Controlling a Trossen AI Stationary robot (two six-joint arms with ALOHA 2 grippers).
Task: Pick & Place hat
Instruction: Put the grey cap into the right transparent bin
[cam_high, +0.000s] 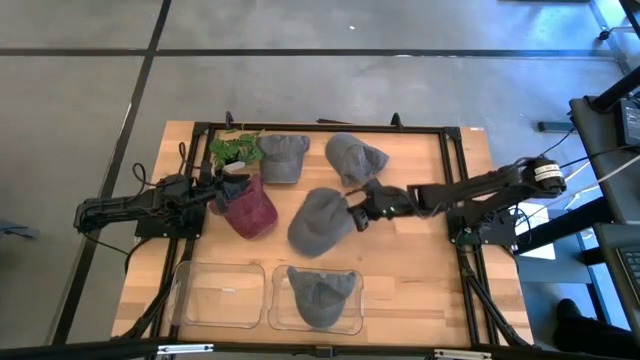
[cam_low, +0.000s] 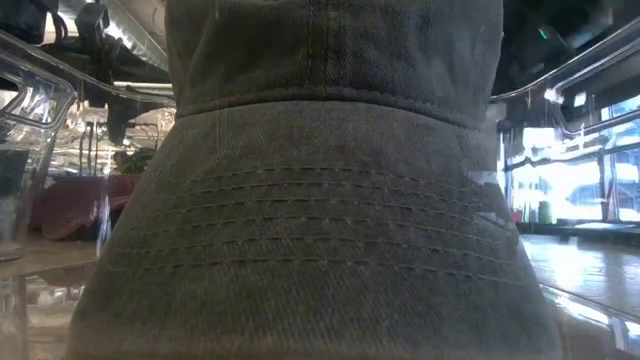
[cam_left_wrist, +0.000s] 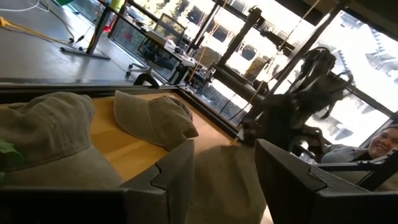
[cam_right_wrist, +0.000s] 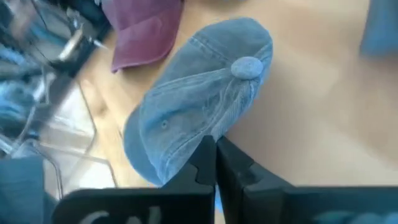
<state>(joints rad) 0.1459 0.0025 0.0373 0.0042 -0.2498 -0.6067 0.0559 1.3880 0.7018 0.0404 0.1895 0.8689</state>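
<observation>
On the wooden worktop (cam_high: 420, 290), seen from above, the right gripper (cam_high: 357, 213) sits near the centre, its fingers pinched tight on the edge of a grey hat (cam_high: 320, 221) that lies just at its 9 o'clock side. The right wrist view shows the same hat (cam_right_wrist: 199, 99) crown-up with its top button showing, and the two dark fingers (cam_right_wrist: 202, 163) pressed together on its near rim with no gap between them.

At 9 o'clock of the grey hat lies a maroon hat (cam_high: 250, 209), touching or nearly touching the left gripper (cam_high: 228, 191), which rests over that hat's 11 o'clock edge beside a small green plant (cam_high: 234, 148). In the left wrist view its fingers (cam_left_wrist: 180, 177) stand well apart with nothing between them.

Two more grey hats lie toward 12 o'clock: one (cam_high: 283, 156) just beside the plant, another (cam_high: 353, 157) at its 3 o'clock.

Along the 6 o'clock edge are two clear bins: the left bin (cam_high: 182, 300) and the right bin (cam_high: 350, 318), which holds a grey hat (cam_high: 320, 292). That binned hat (cam_low: 320, 220) fills the low view
</observation>
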